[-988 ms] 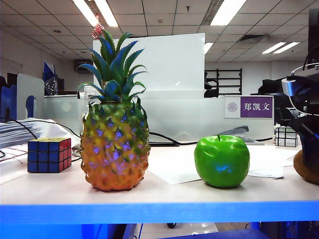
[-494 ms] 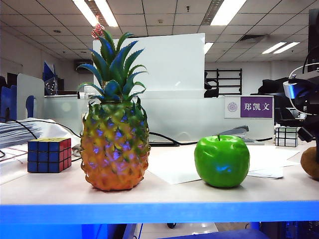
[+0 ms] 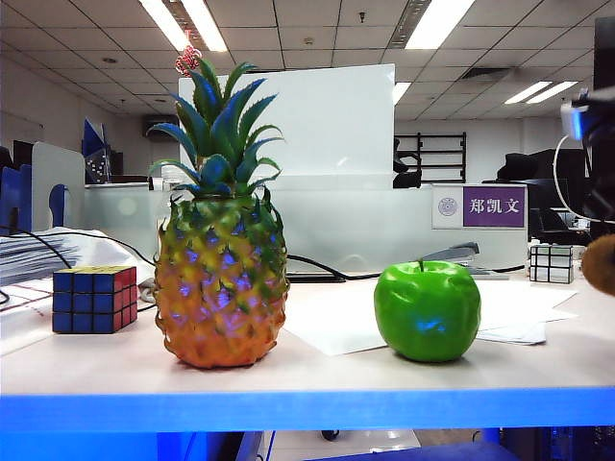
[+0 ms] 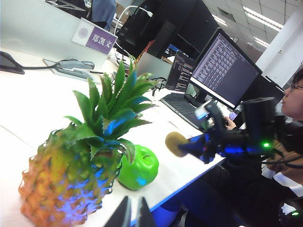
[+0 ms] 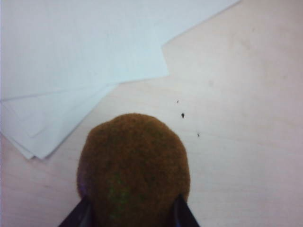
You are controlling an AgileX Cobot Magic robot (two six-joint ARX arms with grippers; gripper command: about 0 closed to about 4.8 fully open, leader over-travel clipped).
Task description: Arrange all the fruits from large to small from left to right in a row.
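Fuzzy brown oval kiwi clamped in right hand, left hand idle

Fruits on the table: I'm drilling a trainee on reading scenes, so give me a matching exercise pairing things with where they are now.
Things:
1. pineapple
2. apple
3. kiwi
4. puzzle cube

Places:
A. held off the table in the right claw
B. on the table, right of the pineapple
C. far left on the table
D. standing between cube and apple

Pairs: 1-D, 2-B, 3-A, 4-C
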